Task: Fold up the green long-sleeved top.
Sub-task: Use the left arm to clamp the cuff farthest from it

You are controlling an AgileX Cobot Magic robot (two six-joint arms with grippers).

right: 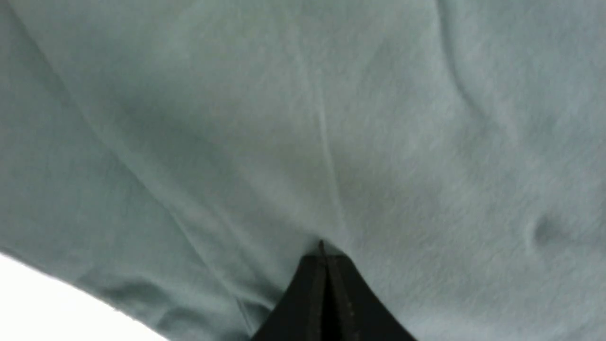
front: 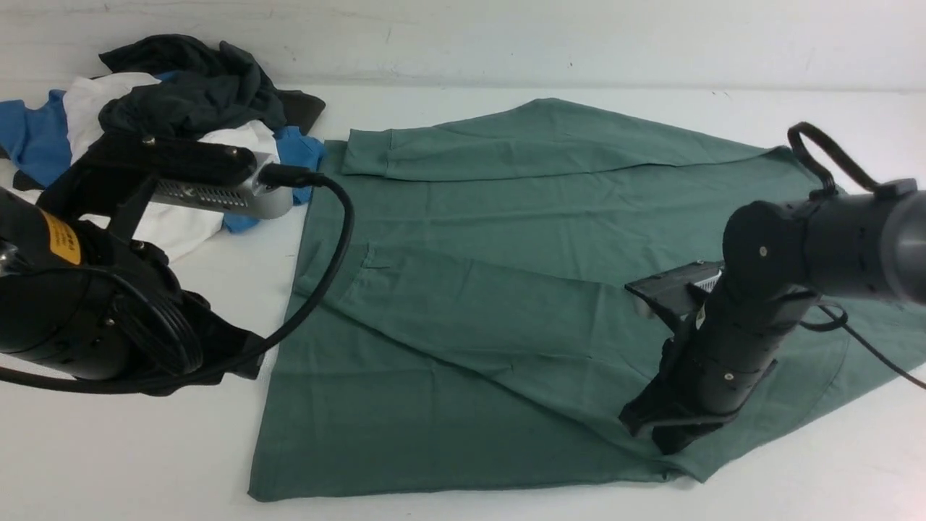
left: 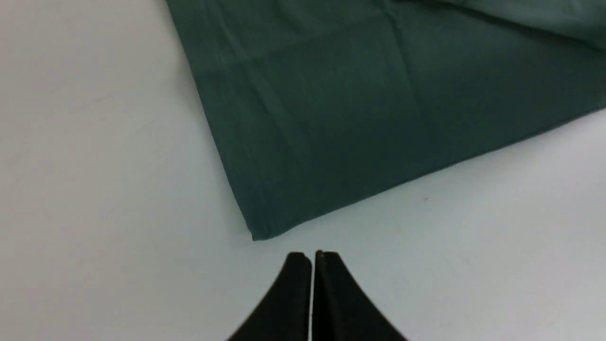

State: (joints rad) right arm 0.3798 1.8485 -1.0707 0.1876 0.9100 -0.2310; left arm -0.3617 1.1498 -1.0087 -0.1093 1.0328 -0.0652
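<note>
Green long-sleeved top on desk — lower-left corner just ahead of left jaws, right jaws on lower-right hem; both pressed together.

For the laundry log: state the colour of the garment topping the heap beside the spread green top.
The dark garment is charcoal, nearly black; the front view shows it best.

Bright, even light, soft shadows (right wrist view blurry).

Wht table, wht wall, even light
</note>
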